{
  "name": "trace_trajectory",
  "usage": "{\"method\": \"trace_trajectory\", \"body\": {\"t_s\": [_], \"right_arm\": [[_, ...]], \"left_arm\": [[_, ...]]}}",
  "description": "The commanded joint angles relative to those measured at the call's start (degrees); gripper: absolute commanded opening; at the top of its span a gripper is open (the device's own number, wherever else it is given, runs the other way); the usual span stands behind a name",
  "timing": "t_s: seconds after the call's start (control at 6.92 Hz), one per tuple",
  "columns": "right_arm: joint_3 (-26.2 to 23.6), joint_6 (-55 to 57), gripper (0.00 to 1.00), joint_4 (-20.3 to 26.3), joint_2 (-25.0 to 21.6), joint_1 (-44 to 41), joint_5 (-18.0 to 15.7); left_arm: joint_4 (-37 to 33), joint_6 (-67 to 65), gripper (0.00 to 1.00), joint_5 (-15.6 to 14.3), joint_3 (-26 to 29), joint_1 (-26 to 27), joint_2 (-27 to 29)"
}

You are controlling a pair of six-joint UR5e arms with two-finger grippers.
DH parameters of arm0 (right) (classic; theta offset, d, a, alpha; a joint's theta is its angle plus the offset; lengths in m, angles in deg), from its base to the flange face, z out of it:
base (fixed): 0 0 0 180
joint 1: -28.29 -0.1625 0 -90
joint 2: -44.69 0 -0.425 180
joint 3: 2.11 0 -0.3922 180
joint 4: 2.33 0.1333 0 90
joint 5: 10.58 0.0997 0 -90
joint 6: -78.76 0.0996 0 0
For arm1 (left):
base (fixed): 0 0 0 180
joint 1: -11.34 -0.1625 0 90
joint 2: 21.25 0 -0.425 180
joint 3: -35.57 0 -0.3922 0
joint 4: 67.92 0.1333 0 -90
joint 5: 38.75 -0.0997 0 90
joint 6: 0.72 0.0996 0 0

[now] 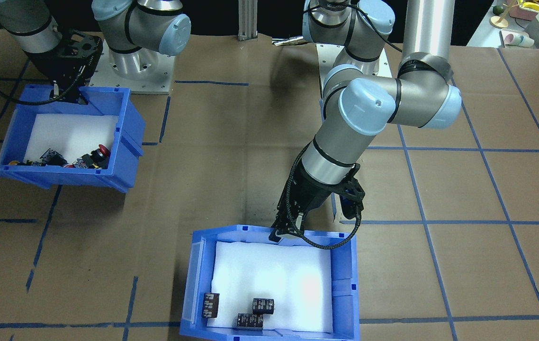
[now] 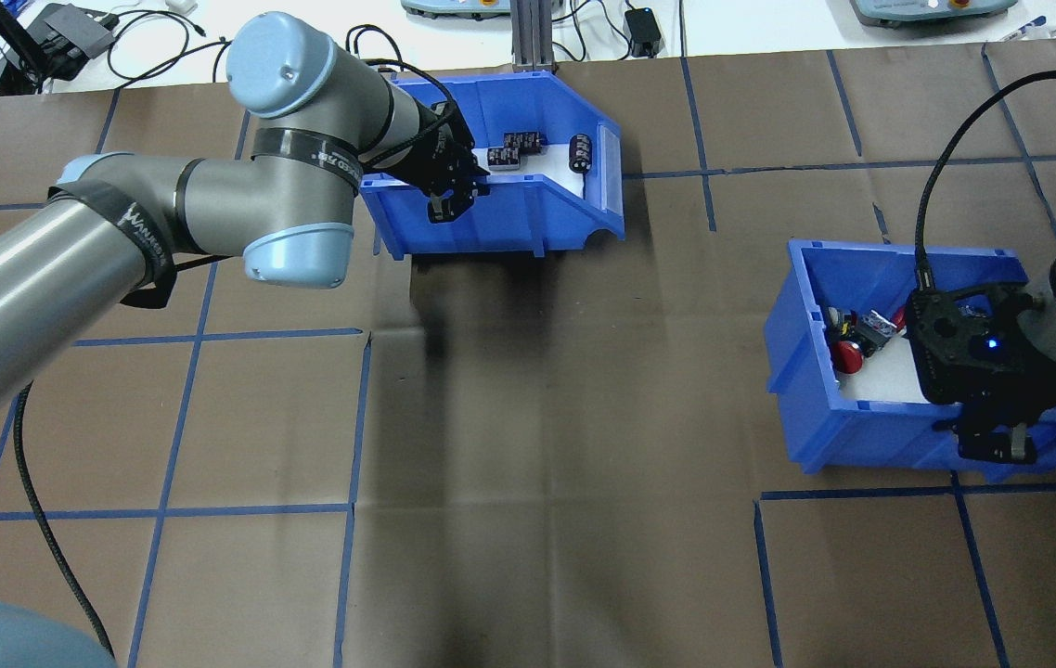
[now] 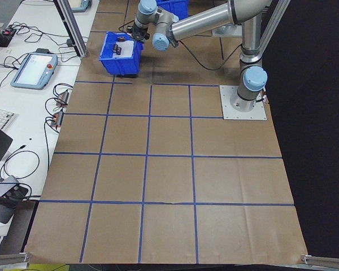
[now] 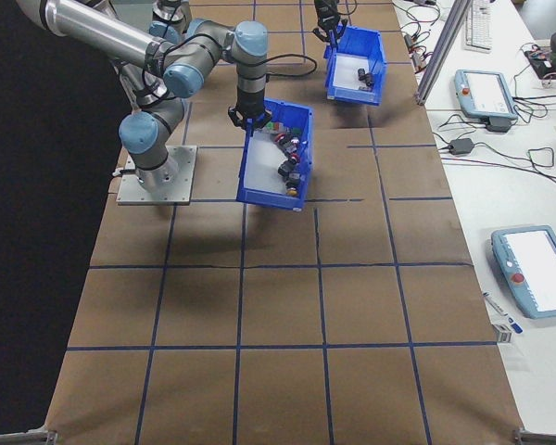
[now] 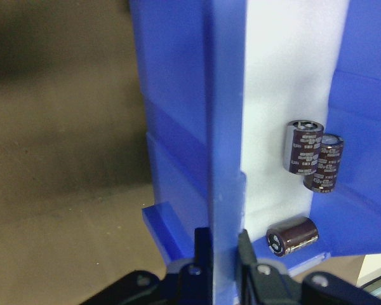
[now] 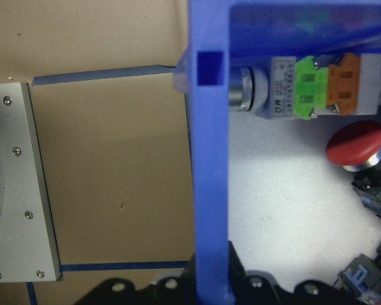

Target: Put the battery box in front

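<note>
Left pincer (image 1: 286, 233) is clamped on the rear wall of the battery box (image 1: 269, 284), one finger inside the bin and one outside; the left wrist view shows the two fingertips (image 5: 203, 254) pressed against either side of the blue wall, with hardly any gap beyond the wall's thickness. The box is held above the table (image 1: 463, 189) at the side far from the robot's base, near the table's middle line, its white foam liner (image 1: 274, 279) facing up. Three dark cylindrical batteries (image 1: 262, 305) lie on the liner at the end of the bin away from the pincer; two are touching each other and the third lies just beside them, slightly apart. From the overhead view the left arm (image 2: 166, 223) reaches forward across the table to that box, and the bin's sloped cut-away end points to the robot's right.

Right pincer (image 2: 992, 441) is closed on the near wall of the second blue bin (image 2: 862, 408), which is on the robot's right, well apart from the battery box; the right wrist view shows the blue wall running straight down between the pincer's fingers. That bin appears tilted in the front-facing view. Inside it lie push-button switches (image 6: 355, 149), among them a red mushroom-headed one and one with green and orange parts.
</note>
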Motion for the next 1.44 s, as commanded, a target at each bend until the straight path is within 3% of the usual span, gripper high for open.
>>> {"method": "trace_trajectory", "body": {"t_s": [0.0, 0.14, 0.29, 0.58, 0.72, 1.01, 1.3], "right_arm": [[-1.0, 10.2, 0.0, 0.0, -0.9, -7.9, 0.0], [-1.0, 13.6, 0.0, -0.4, -0.6, -11.7, 0.0], [-1.1, 16.8, 0.0, -0.4, -0.6, -14.6, 0.0], [-1.1, 20.4, 0.0, -3.5, 0.6, -22.5, 0.4], [-1.0, 24.7, 0.0, -6.2, 3.3, -26.7, 2.0], [-0.9, 35.6, 0.0, -15.3, 9.5, -38.3, 2.0], [-0.7, 44.1, 0.0, -22.0, 14.6, -45.4, 2.0]], "left_arm": [[1.7, -5.6, 0.01, -0.2, 1.8, 2.4, 2.4], [1.6, -5.3, 0.52, -4.2, 1.6, 2.6, 2.1], [1.3, -4.7, 1.0, -13.2, 1.2, 3.0, 2.6], [0.8, -4.9, 1.0, -13.3, 0.9, 3.4, 1.2], [-0.4, -3.8, 1.0, -13.7, 0.0, 3.5, -1.3], [-16.6, 9.2, 1.0, -14.1, -1.3, 2.5, -10.3], [-33.4, 31.2, 1.0, -14.1, -0.6, -3.6, -18.2]]}}
